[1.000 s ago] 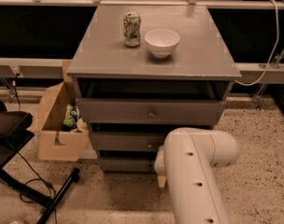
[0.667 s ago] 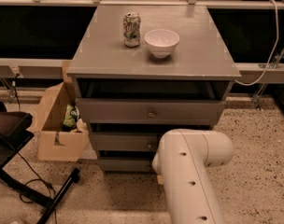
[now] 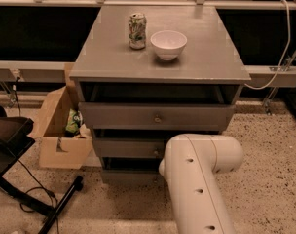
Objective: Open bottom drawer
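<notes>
Grey wood bottom drawer [image 3: 128,176] | front partly behind white arm [image 3: 196,179] | claw hidden there, grip cannot tell

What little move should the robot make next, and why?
The lowest grey wooden drawer looks partly out; the claw is hidden behind the white robot arm, low at that drawer's front. Probably pull gently straight back, if its knob is gripped.

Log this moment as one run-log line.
bottom drawer: looks partly open | gripper: hidden behind arm, near lower drawers | cabinet top: soda can, white bowl
</notes>
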### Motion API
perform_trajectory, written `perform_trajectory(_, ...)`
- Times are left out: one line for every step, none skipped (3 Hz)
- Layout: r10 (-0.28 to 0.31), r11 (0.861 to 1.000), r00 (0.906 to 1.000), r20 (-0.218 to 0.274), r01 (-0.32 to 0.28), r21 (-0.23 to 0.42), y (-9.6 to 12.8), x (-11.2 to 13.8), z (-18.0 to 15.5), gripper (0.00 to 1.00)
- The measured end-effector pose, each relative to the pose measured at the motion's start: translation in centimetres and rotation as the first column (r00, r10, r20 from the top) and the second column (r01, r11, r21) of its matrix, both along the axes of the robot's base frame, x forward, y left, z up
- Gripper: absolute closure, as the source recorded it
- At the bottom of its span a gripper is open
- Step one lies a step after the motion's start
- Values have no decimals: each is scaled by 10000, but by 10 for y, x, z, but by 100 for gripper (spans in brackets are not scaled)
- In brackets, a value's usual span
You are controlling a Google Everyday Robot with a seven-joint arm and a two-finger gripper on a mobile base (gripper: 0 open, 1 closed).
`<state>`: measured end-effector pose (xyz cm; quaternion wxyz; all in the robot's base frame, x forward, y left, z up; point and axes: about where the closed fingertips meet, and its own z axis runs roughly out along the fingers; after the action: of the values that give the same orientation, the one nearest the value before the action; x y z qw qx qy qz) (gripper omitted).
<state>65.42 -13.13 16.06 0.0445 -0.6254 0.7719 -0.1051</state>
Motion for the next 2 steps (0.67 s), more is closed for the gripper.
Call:
perform_trajectory(0,10000,10000,0,0,0,0,0,2,95)
perform_trajectory(0,10000,10000,0,0,0,0,0,3,0)
